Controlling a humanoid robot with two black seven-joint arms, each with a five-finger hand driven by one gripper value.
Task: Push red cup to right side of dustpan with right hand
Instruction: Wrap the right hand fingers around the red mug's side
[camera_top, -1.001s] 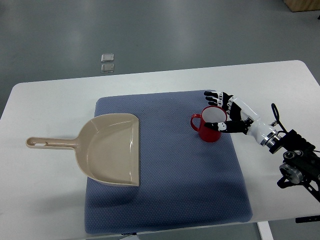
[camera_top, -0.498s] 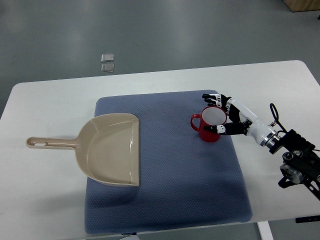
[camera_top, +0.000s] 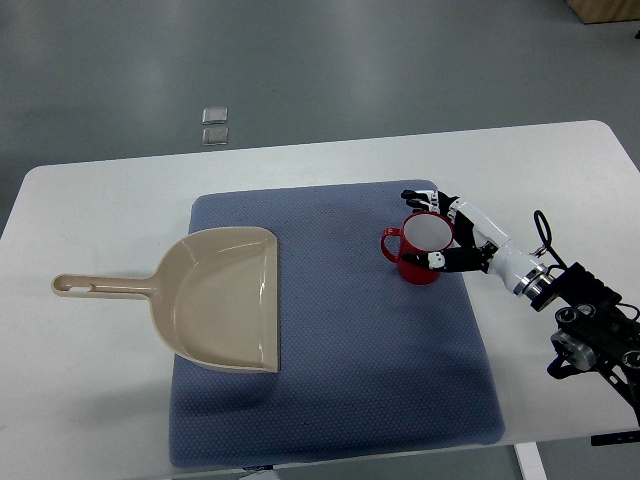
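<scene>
White table (camera_top: 90, 400), one, is the biggest thing we see, under everything and running well past the right hand (camera_top: 462, 232) on all sides. One blue-grey mat (camera_top: 370, 370) lies on it, spreading left of and below the hand; the hand sits over its upper right part. One beige dustpan (camera_top: 222, 297), well to the hand's left, lies flat on the mat's left part, handle pointing away from the hand onto bare table. One right arm comes in from the picture's right edge, white forearm with black joints and a cable. One red cup (camera_top: 421, 250): upright, red outside, white inside, handle on its left side facing the dustpan, away from the hand. It stands on the mat directly at the hand's left, well apart from the dustpan. We see the fingers (camera_top: 420, 199) curved around the cup's far rim and the thumb against its near side, so the hand cups it loosely; firm grip we cannot tell. Two small clear squares (camera_top: 215, 124) lie on the grey floor, far up-left of the hand.
</scene>
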